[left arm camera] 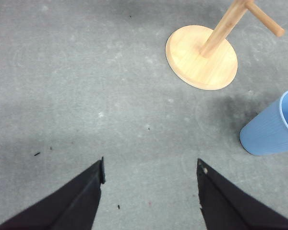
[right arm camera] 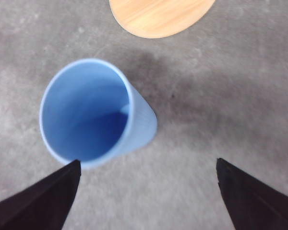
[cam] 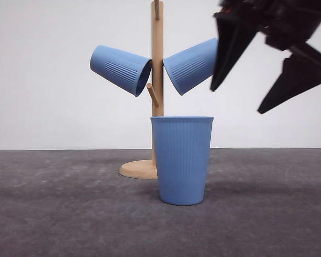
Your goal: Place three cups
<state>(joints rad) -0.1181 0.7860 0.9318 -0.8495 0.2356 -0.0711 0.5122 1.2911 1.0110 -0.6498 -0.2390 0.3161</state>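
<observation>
Two light-blue ribbed cups hang tilted on the pegs of the wooden stand [cam: 157, 64], one on the left [cam: 120, 68] and one on the right [cam: 191, 65]. A third cup [cam: 182, 159] [right arm camera: 89, 112] [left arm camera: 271, 129] stands upright on the table in front of the stand's base. My right gripper [cam: 238, 96] [right arm camera: 148, 165] is open, high at the upper right, just right of the right-hand hung cup and above the upright cup, holding nothing. My left gripper [left arm camera: 150, 165] is open over bare table, with the stand's base and the upright cup ahead of it.
The stand's round wooden base [left arm camera: 201, 57] [right arm camera: 158, 14] rests on the grey table [cam: 53, 203]. A lower peg [cam: 152, 95] sticks out free on the stand's left side. A white wall is behind.
</observation>
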